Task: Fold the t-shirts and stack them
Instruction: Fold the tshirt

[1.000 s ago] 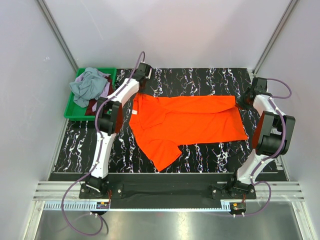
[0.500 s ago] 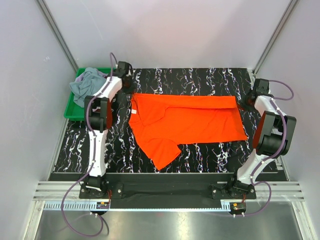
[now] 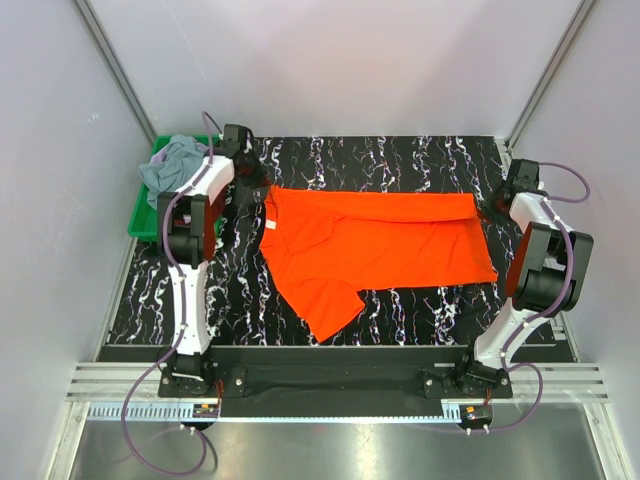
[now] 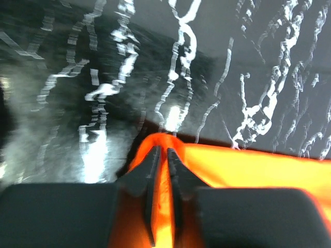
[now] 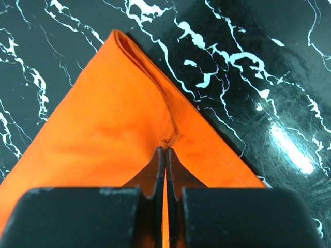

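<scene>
A bright orange-red t-shirt (image 3: pixel 380 240) lies spread flat across the black marbled table, with its white neck label (image 3: pixel 268 228) at the left and one sleeve pointing toward the near edge. My left gripper (image 3: pixel 256 183) is slightly open at the shirt's far-left corner; the left wrist view shows orange cloth (image 4: pixel 248 168) between the fingers (image 4: pixel 161 155). My right gripper (image 3: pixel 484 207) is shut on the far-right corner; in the right wrist view the hem (image 5: pixel 119 119) bunches at the fingertips (image 5: pixel 165 151). A grey-blue shirt (image 3: pixel 175 165) lies crumpled in the bin.
A green plastic bin (image 3: pixel 140 228) stands at the table's far left, beside the left arm. The table (image 3: pixel 400 160) is black with white veins. Grey walls enclose the left, back and right sides. The arm bases sit at the near edge.
My left gripper has turned and shifted slightly left, while the shirt's far-left corner has stayed about where it was. The shirt's far edge now lies straighter. The right gripper has barely moved.
</scene>
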`<action>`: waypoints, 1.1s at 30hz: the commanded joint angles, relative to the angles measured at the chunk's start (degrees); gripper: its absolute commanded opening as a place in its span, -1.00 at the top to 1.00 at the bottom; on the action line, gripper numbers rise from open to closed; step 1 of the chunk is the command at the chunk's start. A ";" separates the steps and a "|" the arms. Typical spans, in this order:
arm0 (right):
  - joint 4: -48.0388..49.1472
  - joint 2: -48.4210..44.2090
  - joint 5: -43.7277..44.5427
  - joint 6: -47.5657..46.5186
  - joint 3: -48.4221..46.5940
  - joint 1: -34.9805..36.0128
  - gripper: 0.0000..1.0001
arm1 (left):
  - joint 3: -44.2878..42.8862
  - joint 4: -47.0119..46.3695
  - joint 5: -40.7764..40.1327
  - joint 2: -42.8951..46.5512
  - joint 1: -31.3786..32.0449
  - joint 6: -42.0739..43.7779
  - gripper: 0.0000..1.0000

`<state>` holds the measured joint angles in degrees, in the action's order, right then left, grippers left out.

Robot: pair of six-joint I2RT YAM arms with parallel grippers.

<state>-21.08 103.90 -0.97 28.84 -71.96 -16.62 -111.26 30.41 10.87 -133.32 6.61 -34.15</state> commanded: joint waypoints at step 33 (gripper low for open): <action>2.62 -2.65 1.15 0.52 -0.28 -0.78 1.00 | -13.19 8.26 -9.82 -5.38 4.81 14.82 0.63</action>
<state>-20.16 103.88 -0.97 28.97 -71.42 -16.69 -121.10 38.41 2.92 -139.20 11.62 -20.10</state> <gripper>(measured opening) 0.011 0.284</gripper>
